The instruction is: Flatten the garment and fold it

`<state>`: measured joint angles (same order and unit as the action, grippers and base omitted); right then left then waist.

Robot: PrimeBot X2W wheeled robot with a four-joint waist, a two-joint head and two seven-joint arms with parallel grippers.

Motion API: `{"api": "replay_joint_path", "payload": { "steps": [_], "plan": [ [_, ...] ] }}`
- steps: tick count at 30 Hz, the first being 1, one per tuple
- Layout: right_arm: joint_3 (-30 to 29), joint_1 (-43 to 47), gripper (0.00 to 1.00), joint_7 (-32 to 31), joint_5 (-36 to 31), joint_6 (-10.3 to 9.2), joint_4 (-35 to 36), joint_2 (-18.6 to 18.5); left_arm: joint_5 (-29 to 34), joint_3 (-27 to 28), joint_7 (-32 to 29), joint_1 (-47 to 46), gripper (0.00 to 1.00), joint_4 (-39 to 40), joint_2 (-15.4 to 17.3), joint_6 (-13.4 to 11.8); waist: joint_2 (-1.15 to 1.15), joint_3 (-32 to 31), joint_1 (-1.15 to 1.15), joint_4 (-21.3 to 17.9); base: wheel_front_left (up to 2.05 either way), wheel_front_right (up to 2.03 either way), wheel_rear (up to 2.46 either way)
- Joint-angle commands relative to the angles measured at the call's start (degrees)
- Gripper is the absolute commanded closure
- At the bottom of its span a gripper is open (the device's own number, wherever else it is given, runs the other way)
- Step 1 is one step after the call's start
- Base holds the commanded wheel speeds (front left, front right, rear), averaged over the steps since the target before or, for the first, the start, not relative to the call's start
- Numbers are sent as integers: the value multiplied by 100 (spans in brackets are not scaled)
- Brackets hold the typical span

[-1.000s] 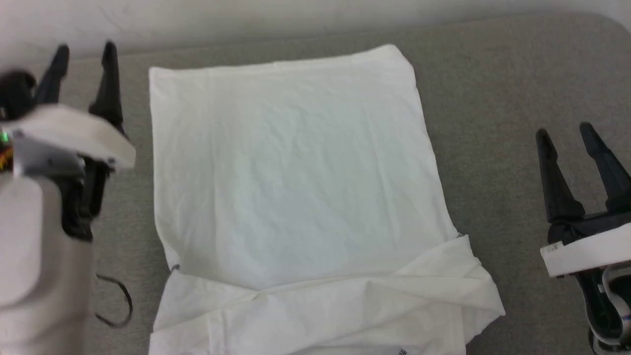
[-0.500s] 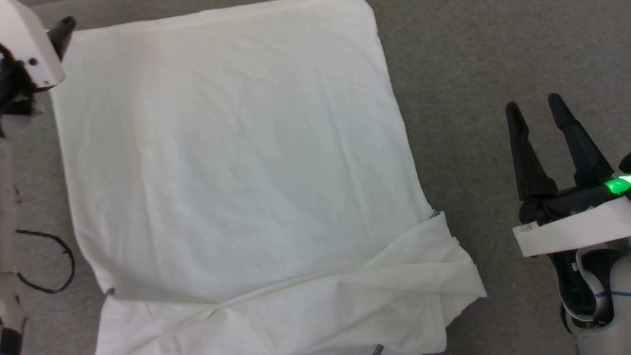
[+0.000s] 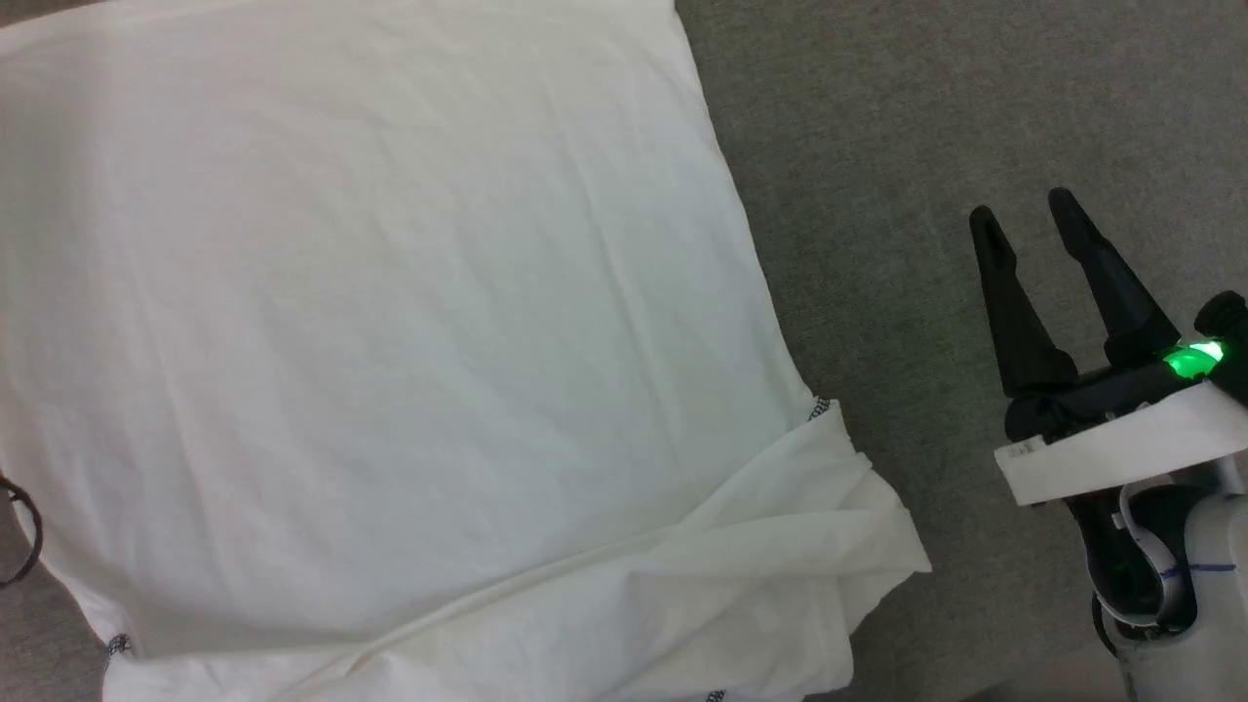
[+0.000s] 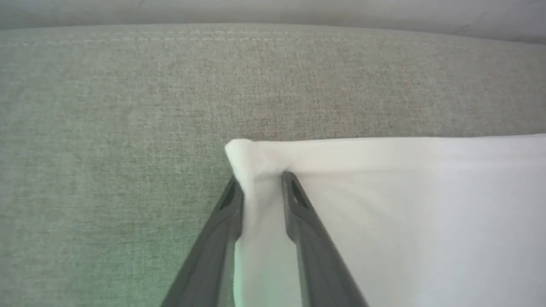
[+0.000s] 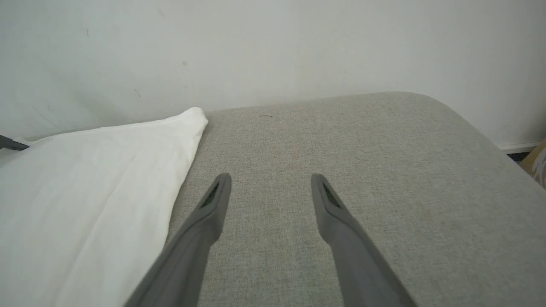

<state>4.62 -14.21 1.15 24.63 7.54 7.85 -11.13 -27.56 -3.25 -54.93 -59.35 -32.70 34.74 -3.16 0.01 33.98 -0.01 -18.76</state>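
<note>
Thin, limp garment (image 3: 390,322), probably light and crease-prone, best taken by corners: left claw (image 4: 260,178) half-open astride one mid-frame, hold uncertain; right claw (image 3: 1021,207), frame right, wide open, empty.

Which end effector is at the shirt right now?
The left end effector: its fingers straddle the shirt's corner; the right end effector hangs open beside it.

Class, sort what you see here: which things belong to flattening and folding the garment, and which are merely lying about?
Belongs to the job:
- garment
- left tool, fingers astride a corner of the garment
- right tool, open, beside the garment

Merely there:
- black cable loop at the garment's edge
- grey padded surface underneath
- wall behind
</note>
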Motion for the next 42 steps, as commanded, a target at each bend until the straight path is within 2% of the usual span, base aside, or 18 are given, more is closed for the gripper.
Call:
{"api": "replay_joint_path", "payload": {
  "steps": [1,4,6,12,17,22,28,32,36,39,40,41,42],
  "plan": [
    [22,-127,0,45,42,-5,-19,-23,-19,-160,-313,447,100,-276,-215,-56,-1,26,1,-23,0,0,0],
    [44,-169,0,21,93,-5,-42,-79,-62,-172,-428,571,100,-181,-252,-115,-1,-24,1,18,0,0,0],
    [32,-202,0,-21,132,-5,-63,-131,-70,-164,-293,628,100,-64,-274,-110,-1,-89,1,81,0,0,0],
    [7,-758,0,-318,415,-5,-462,-361,15,-109,835,680,100,274,-356,-3,-1,-358,1,368,0,0,0],
    [45,-1870,0,-894,800,-5,-1566,-580,24,-139,1706,493,100,486,-652,103,-1,-350,1,792,0,0,0],
    [435,-3147,0,-1489,1105,-5,-2756,-769,49,-311,2286,147,100,785,-1005,249,-1,-74,1,1258,0,0,0],
    [1151,-4513,0,-2384,1495,-5,-3878,-845,89,-537,2600,-188,100,1024,-1288,383,-1,284,1,1679,0,0,0],
    [1546,-5199,0,-2797,1523,-5,-4551,-896,103,-688,2713,-326,100,1137,-1458,452,-1,461,1,1888,0,0,0],
    [1867,-5630,0,-3059,1492,-5,-5196,-861,101,-788,2806,-416,100,1161,-1574,500,-1,569,1,2010,0,0,0],
    [2209,-5757,0,-3540,1555,-5,-5589,-838,93,-836,2860,-420,100,1130,-1610,532,-1,592,1,2037,0,0,0],
    [2310,-5782,51,-3739,1597,-5,-5701,-847,88,-848,2872,-416,100,1119,-1617,540,-1,593,1,2041,0,0,0],
    [2377,-5801,73,-3920,1652,-5,-5800,-850,87,-858,2885,-410,100,1105,-1618,546,-1,587,1,2038,0,0,0],
    [2441,-5817,100,-4067,1695,-5,-5869,-854,86,-865,2900,-401,100,1085,-1615,551,-1,572,1,2030,0,0,0]
  ]
}}
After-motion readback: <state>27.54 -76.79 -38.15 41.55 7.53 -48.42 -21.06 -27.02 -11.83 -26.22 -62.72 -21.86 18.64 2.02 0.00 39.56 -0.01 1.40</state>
